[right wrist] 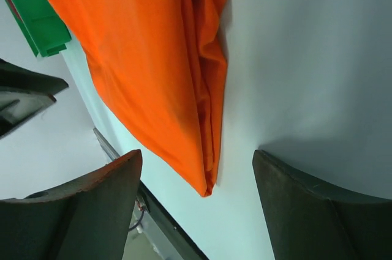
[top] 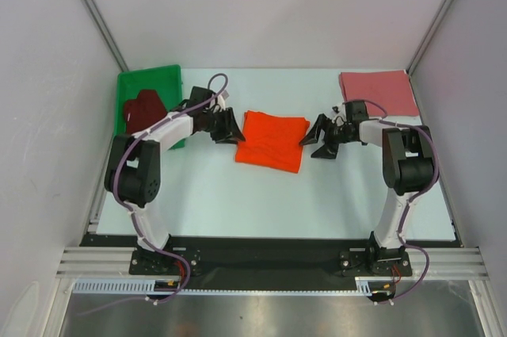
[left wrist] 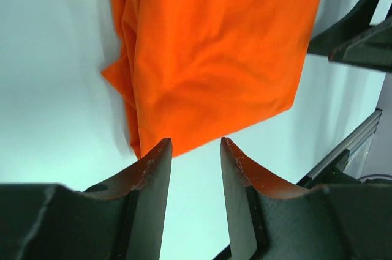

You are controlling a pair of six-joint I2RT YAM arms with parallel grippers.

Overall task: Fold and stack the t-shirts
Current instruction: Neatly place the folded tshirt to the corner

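Your left gripper: jaws partly apart, holding nothing; folded orange t-shirt lies just ahead of tips, flat on table. Your right gripper: jaws wide, empty; shirt corner lies between them, ungripped. Pink t-shirt lies behind right gripper, well apart. Maroon t-shirt sits in green bin behind left gripper.

No writing, label, brand mark, number or sign can be read in any of the three camera views here.
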